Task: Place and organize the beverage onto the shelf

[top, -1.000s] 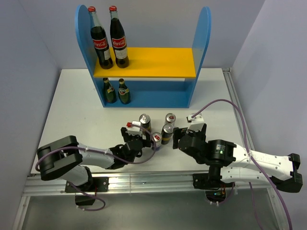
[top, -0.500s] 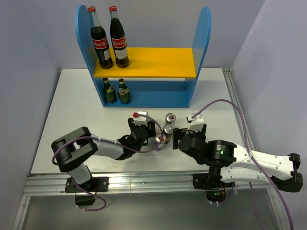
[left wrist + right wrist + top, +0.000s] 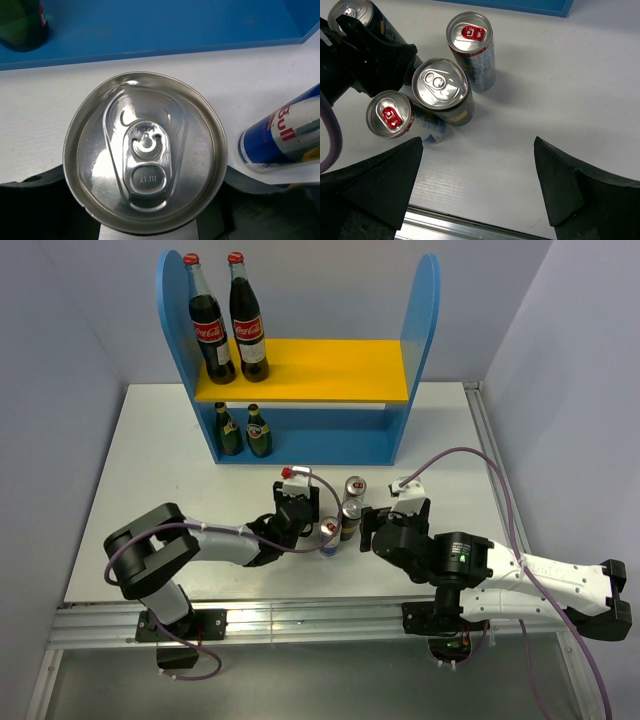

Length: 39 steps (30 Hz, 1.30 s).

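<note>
Standing on the shelf (image 3: 420,335): green bottles (image 3: 228,430) below; cola bottles (image 3: 212,325) above, seemingly full.

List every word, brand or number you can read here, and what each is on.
"Coca-Cola": red labels of both cola bottles on the yellow board.
"Bull": side of the blue-and-silver slim can, left wrist view.
"BE17", as best it reads: pull tab of the centre can there.
Too small: the green bottles' labels. Blurred: the cans' side print, right wrist view.
</note>
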Each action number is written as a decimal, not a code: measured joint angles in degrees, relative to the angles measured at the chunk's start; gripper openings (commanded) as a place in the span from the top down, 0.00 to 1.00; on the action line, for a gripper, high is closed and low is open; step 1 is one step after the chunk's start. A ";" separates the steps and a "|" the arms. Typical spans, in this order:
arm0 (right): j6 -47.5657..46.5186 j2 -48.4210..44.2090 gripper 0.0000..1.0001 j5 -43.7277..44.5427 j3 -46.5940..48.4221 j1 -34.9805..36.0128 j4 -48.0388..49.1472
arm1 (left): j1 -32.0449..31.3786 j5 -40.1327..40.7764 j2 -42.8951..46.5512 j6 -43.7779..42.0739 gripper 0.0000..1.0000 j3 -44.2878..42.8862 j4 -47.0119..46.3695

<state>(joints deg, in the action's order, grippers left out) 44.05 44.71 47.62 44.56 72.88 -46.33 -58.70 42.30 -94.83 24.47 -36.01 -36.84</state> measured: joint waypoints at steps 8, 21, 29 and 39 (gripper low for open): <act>0.00 -0.55 0.01 0.20 0.00 0.26 0.00 | 0.00 0.92 8.11 -2.62 1.00 -13.70 24.83; 0.04 -1.97 0.01 0.92 0.00 0.94 0.00 | 4.55 -4.07 6.60 -8.02 1.00 -58.14 49.77; 0.70 -2.89 0.01 1.20 0.00 1.81 -0.04 | 13.51 -10.58 -5.18 -9.53 1.00 -72.43 56.17; 2.51 -2.93 0.01 2.60 0.00 3.82 -1.14 | 17.29 -15.21 -17.81 -10.34 1.00 -86.55 60.06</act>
<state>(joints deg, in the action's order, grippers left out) 46.57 41.78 50.22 44.56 76.71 -47.46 -41.41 27.09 -112.64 14.13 -122.56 23.22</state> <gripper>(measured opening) 0.993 0.625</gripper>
